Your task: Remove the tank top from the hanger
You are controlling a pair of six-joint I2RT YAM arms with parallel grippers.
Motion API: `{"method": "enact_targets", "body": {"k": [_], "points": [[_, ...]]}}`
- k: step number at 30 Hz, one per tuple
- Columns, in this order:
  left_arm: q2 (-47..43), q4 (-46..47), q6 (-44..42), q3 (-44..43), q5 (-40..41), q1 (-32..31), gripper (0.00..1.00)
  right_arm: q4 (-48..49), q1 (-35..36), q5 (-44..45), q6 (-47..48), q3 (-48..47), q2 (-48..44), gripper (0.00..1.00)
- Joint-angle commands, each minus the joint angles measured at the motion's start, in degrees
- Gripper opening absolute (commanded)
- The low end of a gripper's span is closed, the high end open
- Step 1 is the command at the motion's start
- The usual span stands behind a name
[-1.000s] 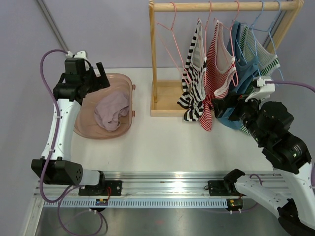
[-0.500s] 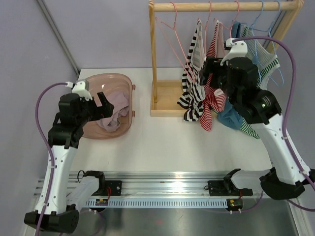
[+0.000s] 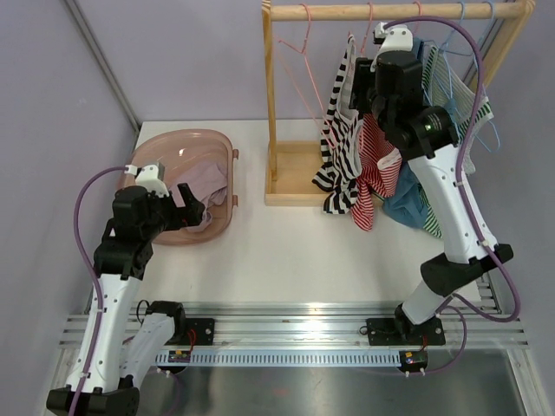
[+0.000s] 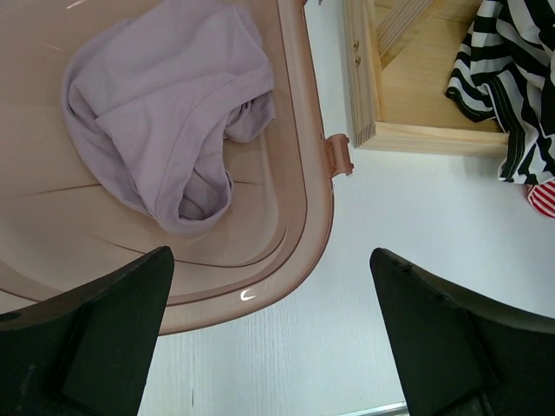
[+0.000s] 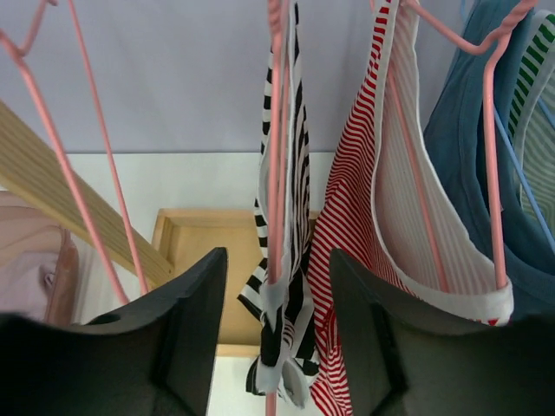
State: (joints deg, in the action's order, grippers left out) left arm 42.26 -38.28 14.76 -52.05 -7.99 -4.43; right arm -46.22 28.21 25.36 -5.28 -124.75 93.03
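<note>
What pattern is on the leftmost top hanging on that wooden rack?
Black-and-white stripes on the tank top, clearest in the right wrist view.

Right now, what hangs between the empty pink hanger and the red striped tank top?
The black-and-white striped tank top hangs there, shown best in the right wrist view.

A plain lavender wall [image 3: 199, 61] rises behind my white table [image 3: 286, 251], softly and evenly lit. A grey metal pole [image 3: 99, 61] slants across it on my left. A wooden rack [image 3: 270, 104] stands at the table's far side; an aluminium rail [image 3: 260, 314] lines its near edge.
</note>
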Motion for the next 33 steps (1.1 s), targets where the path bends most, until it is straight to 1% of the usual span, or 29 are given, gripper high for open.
{"method": "enact_targets", "body": {"k": [1,3,4,7,8,13,19,22,24,25,26,28,32,33], "points": [[-0.4,3.7,-1.0,0.5,-1.8,-0.2,0.99,-0.1,-2.5,-2.5,2.2,-5.4,4.2,0.55],[-0.6,3.8,-1.0,0.7,-2.5,-0.2,0.99,-0.5,-4.0,-4.4,2.5,-7.8,6.0,0.51],[-0.4,3.7,-1.0,0.7,-2.6,-0.3,0.99,-1.4,-4.4,-4.6,2.6,-10.4,7.9,0.48],[-0.5,3.9,-1.0,0.9,-3.2,-0.5,0.99,-3.4,-5.1,-5.0,3.3,-15.7,11.3,0.37],[-0.5,3.9,-1.0,1.0,-3.5,-0.5,0.99,-3.8,-5.1,-5.1,3.4,-16.7,11.9,0.33],[-0.4,4.0,-1.0,1.1,-4.2,-0.8,0.99,-4.2,-5.1,-5.8,3.4,-17.9,13.5,0.15],[-0.8,4.0,-1.1,1.2,-4.1,-1.0,0.99,-4.4,-5.2,-6.7,2.6,-17.1,14.1,0.14],[-0.7,4.1,-1.1,1.2,-4.3,-1.0,0.99,-4.7,-5.2,-6.5,2.5,-17.3,14.5,0.09],[-0.6,4.0,-1.2,1.1,-4.4,-1.0,0.99,-4.7,-5.3,-6.8,2.2,-17.4,14.4,0.09],[-0.7,4.0,-1.2,1.2,-4.4,-1.0,0.99,-4.5,-5.3,-7.0,2.0,-17.1,14.3,0.12],[-0.7,4.0,-1.2,1.2,-4.4,-1.0,0.99,-4.3,-5.4,-7.3,2.0,-17.0,14.2,0.18],[-0.7,4.0,-1.2,1.1,-4.5,-1.1,0.99,-4.1,-5.4,-7.5,1.9,-16.6,14.2,0.2],[-0.8,3.9,-1.3,1.2,-4.5,-1.2,0.99,-4.3,-5.6,-8.2,1.7,-16.8,14.6,0.18],[-0.8,3.9,-1.3,1.2,-4.5,-1.1,0.99,-4.2,-5.7,-8.2,1.5,-16.8,14.6,0.16]]}}
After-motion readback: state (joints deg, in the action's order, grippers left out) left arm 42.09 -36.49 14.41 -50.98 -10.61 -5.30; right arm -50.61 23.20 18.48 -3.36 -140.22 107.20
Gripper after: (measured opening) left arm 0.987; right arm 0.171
